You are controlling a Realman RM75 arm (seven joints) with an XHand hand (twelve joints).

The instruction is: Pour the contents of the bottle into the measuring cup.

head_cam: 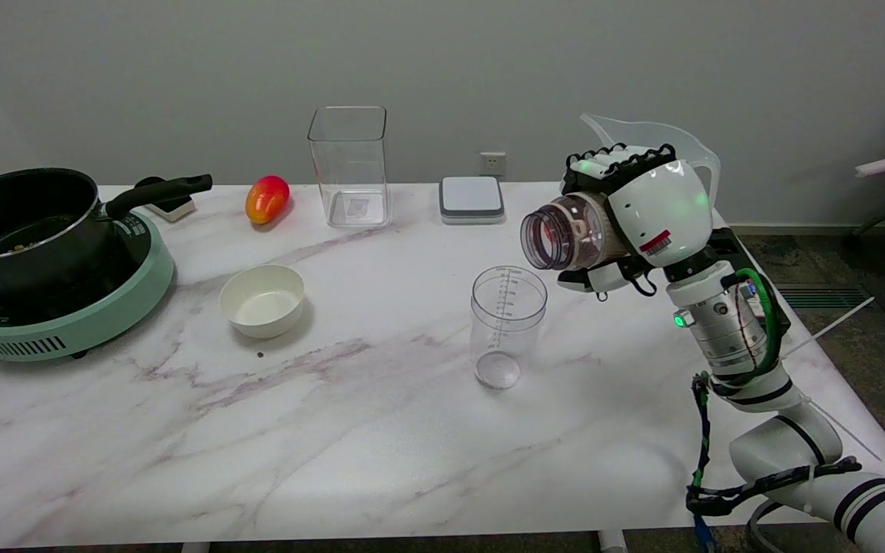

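Observation:
My right hand (638, 211) grips a clear wide-mouthed bottle (569, 232) and holds it on its side in the air, its open mouth facing left. Something pale and brownish shows inside the bottle. The clear measuring cup (507, 326) stands upright on the marble table (350, 430), below and just left of the bottle's mouth. The cup looks empty. The hand's fingers wrap over the top of the bottle and the thumb lies under it.
Behind the hand stands a clear jug (661, 142). A white bowl (263, 299), a mango (266, 198), a tall clear box (349, 165) and a small scale (472, 198) sit farther left and back. A black pot (24, 219) rests on a green hob (66, 311) at far left.

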